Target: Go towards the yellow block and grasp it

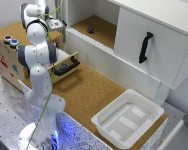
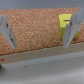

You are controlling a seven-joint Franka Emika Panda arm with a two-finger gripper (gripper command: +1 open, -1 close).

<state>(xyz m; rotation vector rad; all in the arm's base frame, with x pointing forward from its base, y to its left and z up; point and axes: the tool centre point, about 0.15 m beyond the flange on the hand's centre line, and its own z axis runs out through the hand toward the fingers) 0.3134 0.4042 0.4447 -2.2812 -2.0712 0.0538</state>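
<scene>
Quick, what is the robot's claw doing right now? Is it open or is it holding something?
Claw: open, holding nothing. The yellow block sits right by one finger, not gripped yet.

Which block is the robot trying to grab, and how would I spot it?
Look through the wrist view at the speckled brown cork surface between the gripper's two pale fingers. Next to one finger sits the yellow block. It is the only bright yellow thing on the brown cork.
</scene>
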